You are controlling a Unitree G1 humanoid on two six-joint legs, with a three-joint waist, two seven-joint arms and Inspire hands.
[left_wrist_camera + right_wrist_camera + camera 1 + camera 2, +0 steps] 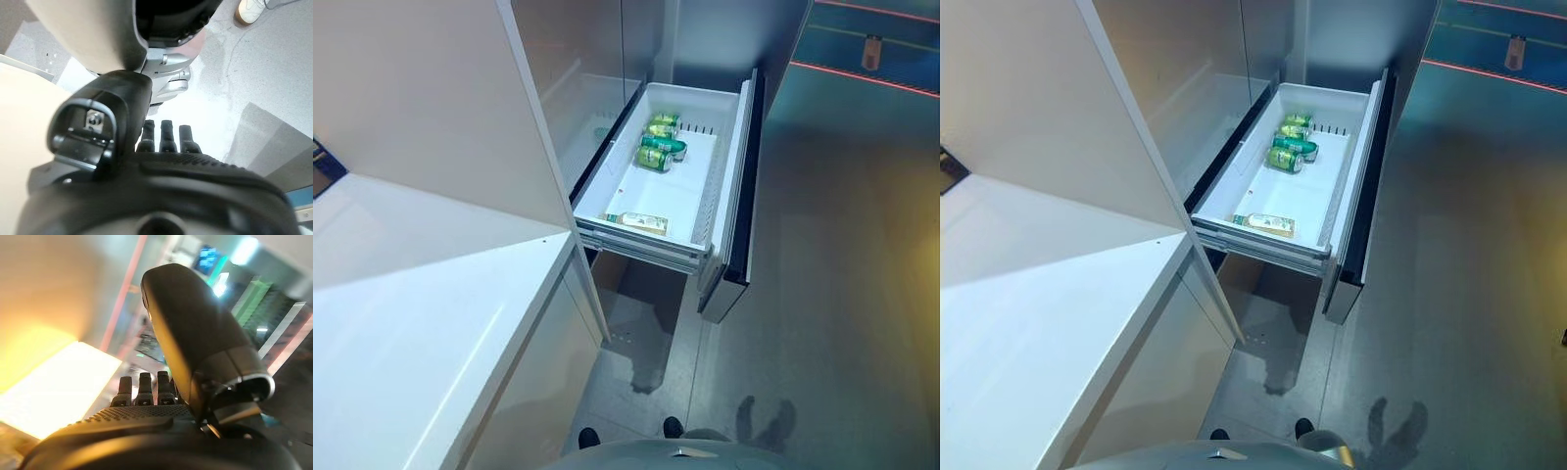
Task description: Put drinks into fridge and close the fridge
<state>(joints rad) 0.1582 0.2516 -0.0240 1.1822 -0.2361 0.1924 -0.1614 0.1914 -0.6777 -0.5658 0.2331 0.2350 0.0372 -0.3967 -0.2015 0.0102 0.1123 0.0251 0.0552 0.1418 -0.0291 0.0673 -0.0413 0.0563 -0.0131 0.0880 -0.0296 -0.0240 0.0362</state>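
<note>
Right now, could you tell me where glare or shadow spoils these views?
Left eye view: drawer evenly lit, cans plain to see. Right wrist view: a bright glow washes out much past the right hand. Left wrist view: glare on the floor beyond the left hand.

Fridge drawer (1347,211) pulled out — green cans (1293,147) at rear, one bottle (1265,224) lying at front; white counter (1048,323) alongside.

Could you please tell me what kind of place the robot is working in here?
Probably a kitchen mock-up in a lab or showroom: a pulled-out fridge drawer holding green cans and a bottle, beside a white counter, with coloured floor lines beyond.
</note>
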